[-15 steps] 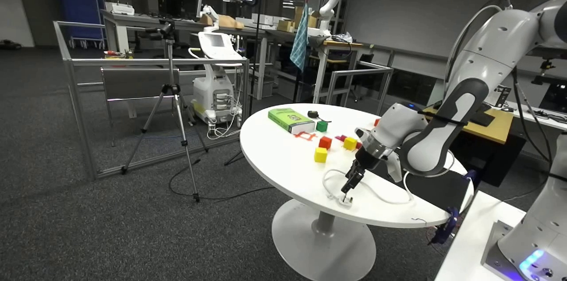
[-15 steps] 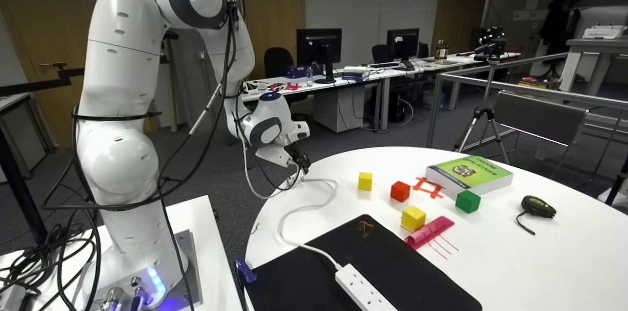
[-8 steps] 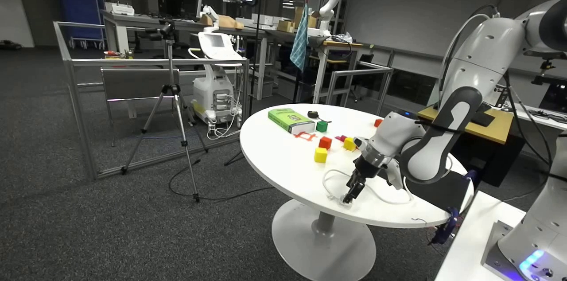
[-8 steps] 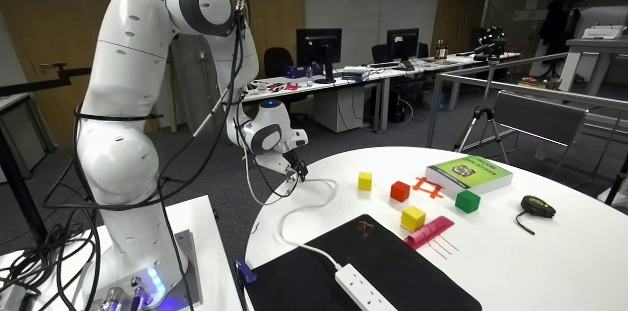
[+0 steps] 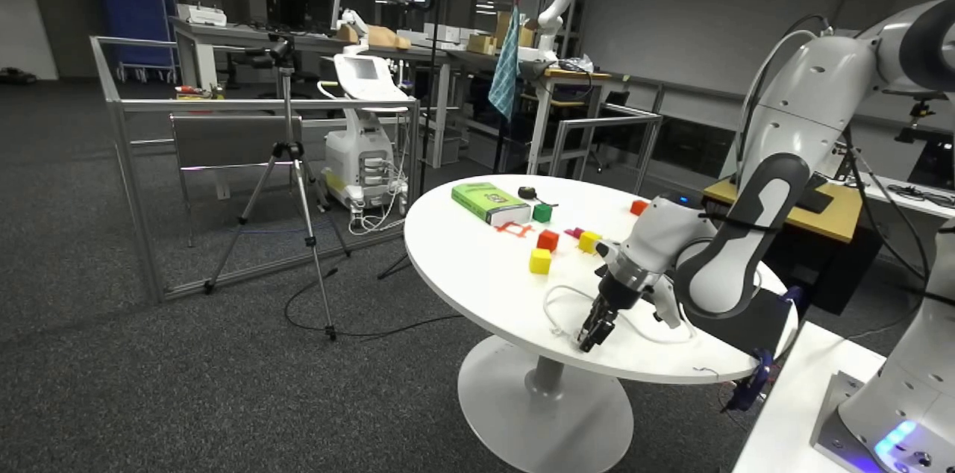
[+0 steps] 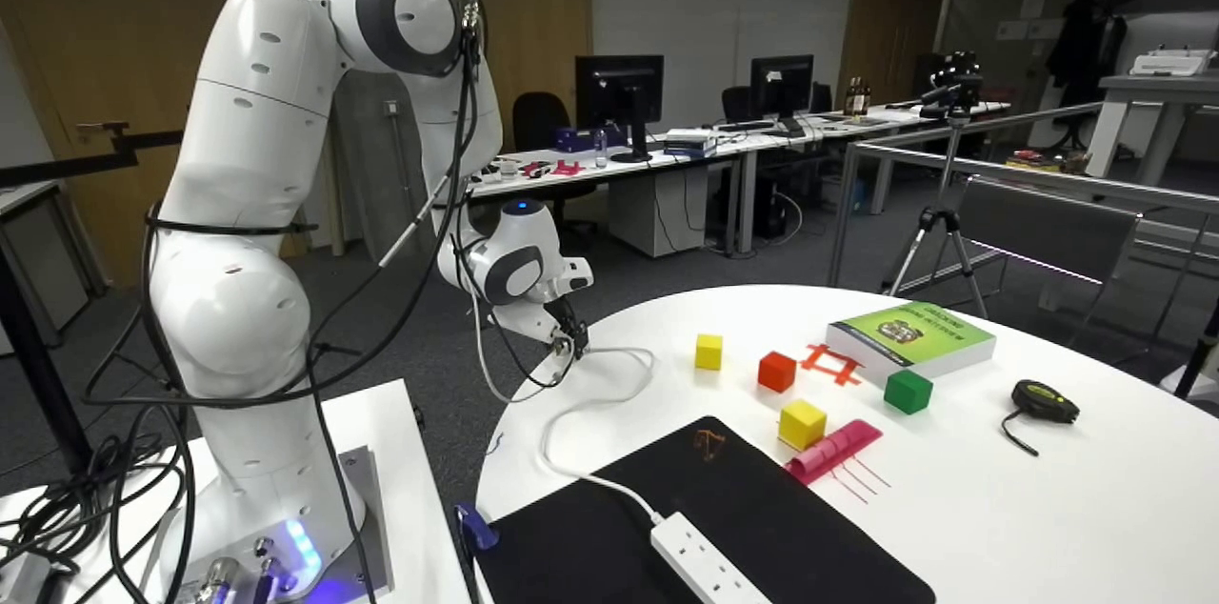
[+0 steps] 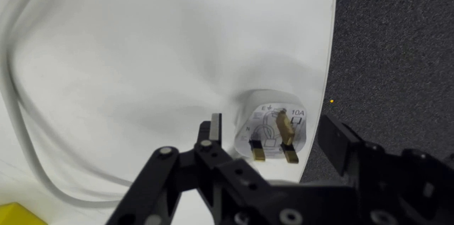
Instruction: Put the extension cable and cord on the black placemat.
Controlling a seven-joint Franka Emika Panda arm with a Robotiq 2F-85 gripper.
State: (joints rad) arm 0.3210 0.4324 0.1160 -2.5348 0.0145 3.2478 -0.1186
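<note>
The white extension cable [image 6: 571,411] runs in loose loops over the round table. Its socket block [image 6: 705,561] lies on the black placemat [image 6: 733,490], which also shows in an exterior view [image 5: 746,316]. The cable's white plug [image 7: 266,125] lies pins up near the table edge in the wrist view. My gripper [image 7: 275,134] is open, with one finger on each side of the plug and visible gaps to it. In both exterior views the gripper [image 5: 589,339] [image 6: 576,337] is low at the table edge, and its fingers mostly hide the plug.
Yellow [image 6: 708,352], red [image 6: 777,372] and green [image 6: 908,392] blocks stand on the table, with a green book [image 6: 909,337] and a tape measure [image 6: 1044,401]. A pink piece [image 6: 838,452] lies beside the mat. The table edge [image 7: 330,58] runs close to the plug.
My gripper has moved down, so its fingers now cover the plug that showed below them a second ago. The arm has shifted slightly. The cable, mat and blocks look unmoved.
</note>
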